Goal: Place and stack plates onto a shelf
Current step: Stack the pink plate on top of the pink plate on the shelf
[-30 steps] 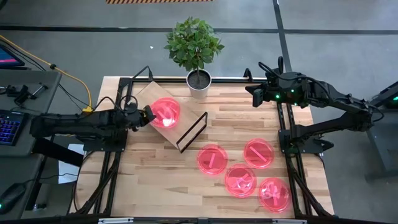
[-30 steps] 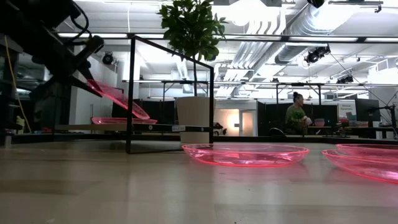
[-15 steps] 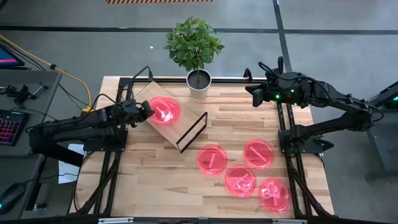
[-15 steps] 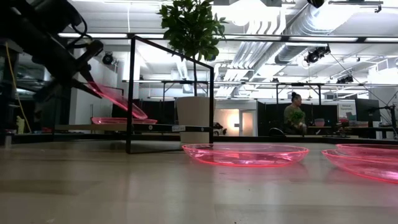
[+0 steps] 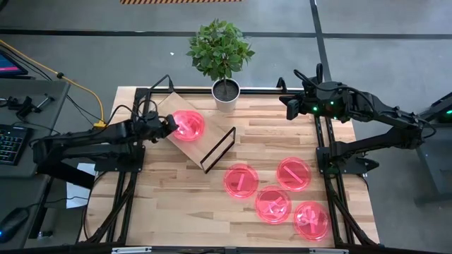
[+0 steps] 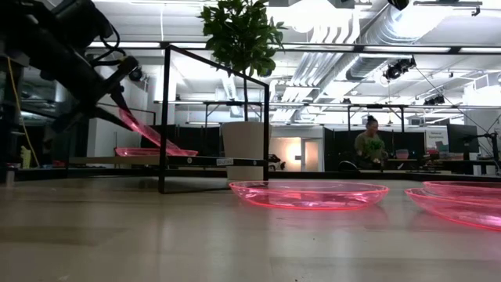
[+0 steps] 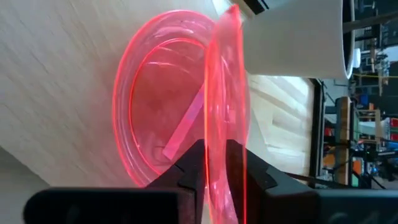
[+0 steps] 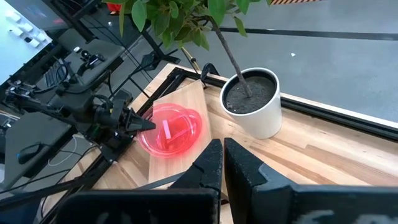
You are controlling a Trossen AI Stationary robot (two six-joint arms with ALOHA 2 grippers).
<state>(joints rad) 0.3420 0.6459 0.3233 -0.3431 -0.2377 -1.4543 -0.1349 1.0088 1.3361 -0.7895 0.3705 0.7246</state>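
Observation:
A pink-red plate [image 5: 189, 125] stands tilted over a second plate [image 7: 155, 112] that lies flat on the shelf [image 5: 195, 152], a light plywood board at the table's far left. My left gripper [image 5: 169, 127] is at the tilted plate's left edge, starting to open on its rim. In the low view the tilted plate [image 6: 149, 131] slopes down from my left gripper [image 6: 117, 102] to the flat plate [image 6: 141, 152]. My right gripper [image 5: 289, 109] hangs shut and with nothing in it high over the far right of the table. My left gripper is loosening on the tilted plate's rim [image 7: 214, 134] between its two fingers, at the edge nearest the table's left side. The fingers come from the left, slanting down. The held edge is raised, and the opposite edge [image 6: 184, 149] rests on the flat plate on the shelf.
Several more pink-red plates lie flat on the near right of the table, the closest [image 5: 241, 180] near the middle. A potted plant [image 5: 226, 95] stands just behind the shelf. The shelf's black wire leg [image 5: 219, 149] runs along its right edge.
My left gripper has shifted slightly toward the table's far edge and sunk a little with the plate. The plate's free edge has come down onto the flat plate on the shelf, and the plate now leans more steeply.

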